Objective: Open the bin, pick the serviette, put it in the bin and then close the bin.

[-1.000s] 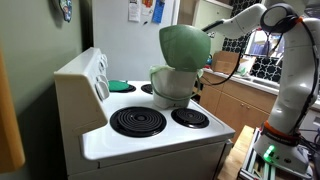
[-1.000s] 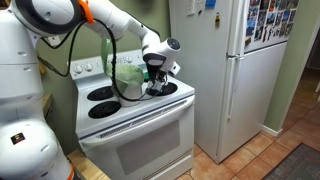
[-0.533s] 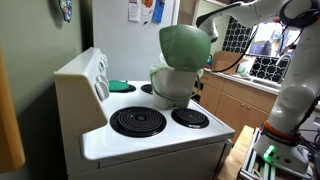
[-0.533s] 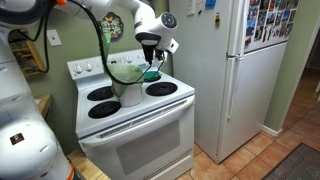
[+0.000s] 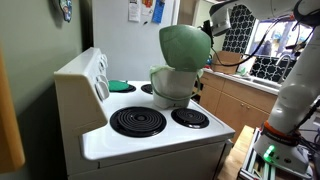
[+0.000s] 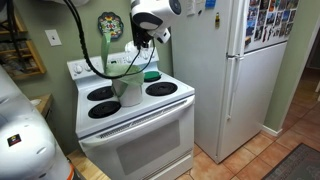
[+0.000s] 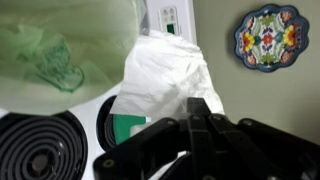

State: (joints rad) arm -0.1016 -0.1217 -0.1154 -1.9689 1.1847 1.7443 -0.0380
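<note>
Gripper (image 7: pixel 200 106) risen from stove (image 5: pixel 160 142) top since a second ago, now high above the bin (image 6: pixel 130 90). Fingers clamped on white serviette (image 7: pixel 165 78). Bin on stove, green lid (image 5: pixel 185 45) tipped open. Green disc (image 7: pixel 128 126) beside bin.

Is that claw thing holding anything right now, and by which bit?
Yes, the claw is shut on the white serviette, pinching it by one edge; the rest spreads loose beyond it.

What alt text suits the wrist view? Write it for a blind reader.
The shut gripper holds a crumpled white serviette above a white stove. The pale green bin fills the upper left; a colourful plate hangs on the wall at right.
</note>
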